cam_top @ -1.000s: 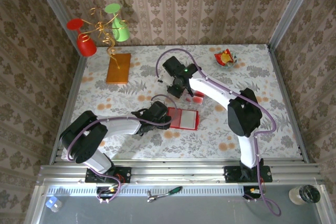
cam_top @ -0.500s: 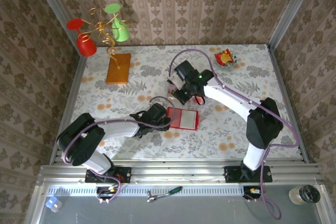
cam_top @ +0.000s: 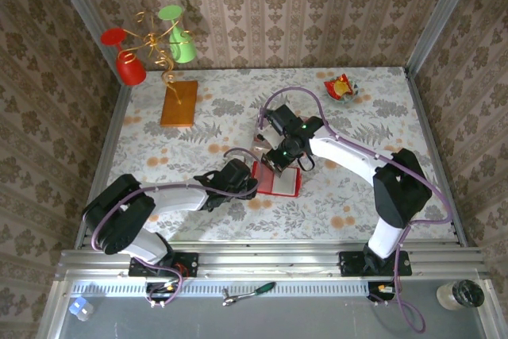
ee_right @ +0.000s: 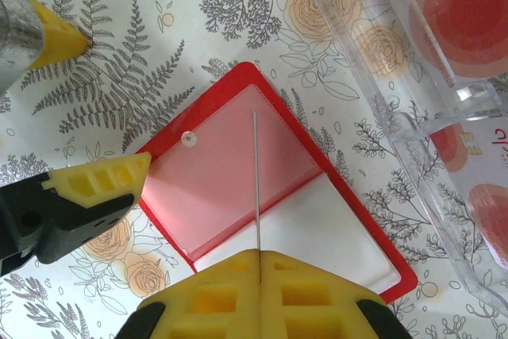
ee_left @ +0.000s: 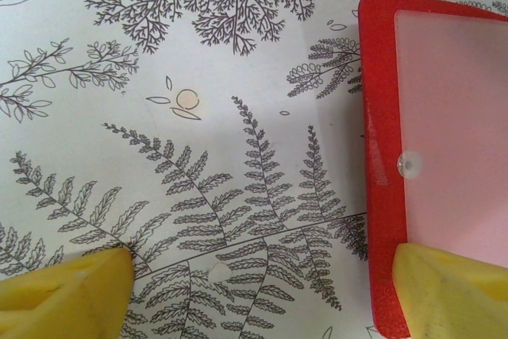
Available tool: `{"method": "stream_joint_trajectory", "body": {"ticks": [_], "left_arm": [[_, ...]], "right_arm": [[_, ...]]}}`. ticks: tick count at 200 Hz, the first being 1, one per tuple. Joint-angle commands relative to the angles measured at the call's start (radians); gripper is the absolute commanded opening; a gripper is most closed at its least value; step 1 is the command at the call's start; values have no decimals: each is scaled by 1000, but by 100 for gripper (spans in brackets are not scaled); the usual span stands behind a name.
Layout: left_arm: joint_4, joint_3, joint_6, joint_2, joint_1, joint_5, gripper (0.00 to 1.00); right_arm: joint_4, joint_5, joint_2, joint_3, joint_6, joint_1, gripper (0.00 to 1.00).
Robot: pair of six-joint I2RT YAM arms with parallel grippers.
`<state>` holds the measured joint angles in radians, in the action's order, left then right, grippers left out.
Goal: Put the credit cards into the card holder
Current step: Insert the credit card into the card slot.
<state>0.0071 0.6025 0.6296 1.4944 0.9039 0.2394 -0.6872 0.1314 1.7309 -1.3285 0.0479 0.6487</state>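
left jaws wide, holding nothing: one fingertip (ee_right: 103, 184) over the left rim of the card holder (cam_top: 287, 183), the other over bare table (ee_left: 159, 77). Holder lies open mid-table, between the arms. right jaws shut on one credit card (ee_right: 256, 172), edge-on above the clear pocket (mouth hard to make out). Risks: card misses the slot and buckles or twists in the grip. Holder skates if that fingertip isn't pinning it.

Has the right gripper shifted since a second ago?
Yes. The right gripper, pinching a credit card, has come down the top view, from beyond the card holder to over it.
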Motion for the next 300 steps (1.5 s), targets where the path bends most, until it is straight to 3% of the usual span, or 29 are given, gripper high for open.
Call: {"method": "stream_joint_trajectory", "body": {"ticks": [1,41,63,201,300], "left_arm": [[-54,12,10,-22,10,9,86],[-90,35,-17,-55,7,29,89],[-109,45,-34,-78,4,51,100],[-13,95,-230,-6,-41,-18,100],[-30,93,-242,70,-42,45,100]], "right_arm": [[-3,27,31,22,-3,5,0],[11,35,69,20,-5,6,0],[14,34,86,18,-3,6,0],[30,23,99,59,-16,9,0],[14,27,26,31,-56,6,0]]}}
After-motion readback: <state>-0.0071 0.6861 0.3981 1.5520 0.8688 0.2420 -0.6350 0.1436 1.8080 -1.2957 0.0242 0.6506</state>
